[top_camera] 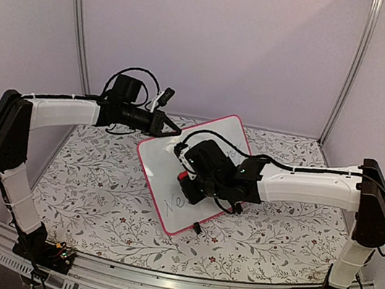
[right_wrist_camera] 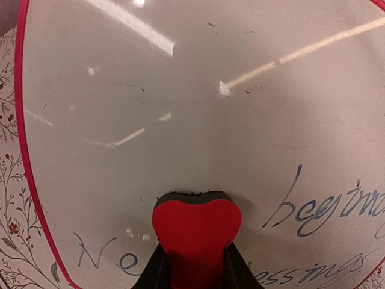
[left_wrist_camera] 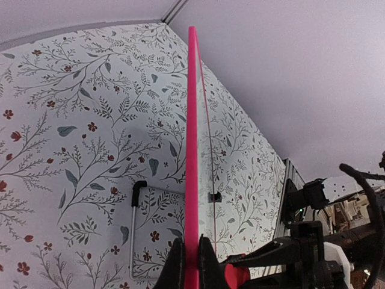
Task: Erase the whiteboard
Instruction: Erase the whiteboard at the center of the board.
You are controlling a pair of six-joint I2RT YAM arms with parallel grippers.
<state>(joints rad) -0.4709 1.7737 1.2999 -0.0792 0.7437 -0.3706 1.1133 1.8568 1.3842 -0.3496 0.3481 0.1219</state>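
1. The board sits in the middle of the counter, turned diagonally. The left fingers are closed narrow on its pink rim partway along the far edge and brace it.
2. The right fingers clamp a red eraser, and its dark felt edge rests against the board's face.
3. In the right wrist view the area beyond the eraser looks wiped, with only faint specks and smears. Blue writing remains on the part nearer the wrist: "Ne" to one side of the eraser and two lines of script to the other. I judge the job roughly half done.
4. The step in hand is wiping those lines. The felt should lie flat, not on one edge, with even pressure and strokes that run along the script rather than across it.
5. Overlapping passes that work from the wiped area toward the unwiped should avoid dragging ink back over clean board.
6. The wiping push will tend to pivot the board about the held spot, so the left pinch needs to stay firm and the strokes moderate.
7. Each stroke should stop short of the rim so the eraser does not catch on it or slip off.
8. The right arm hides much of the writing from above, so the wrist view is the better check for leftover ink
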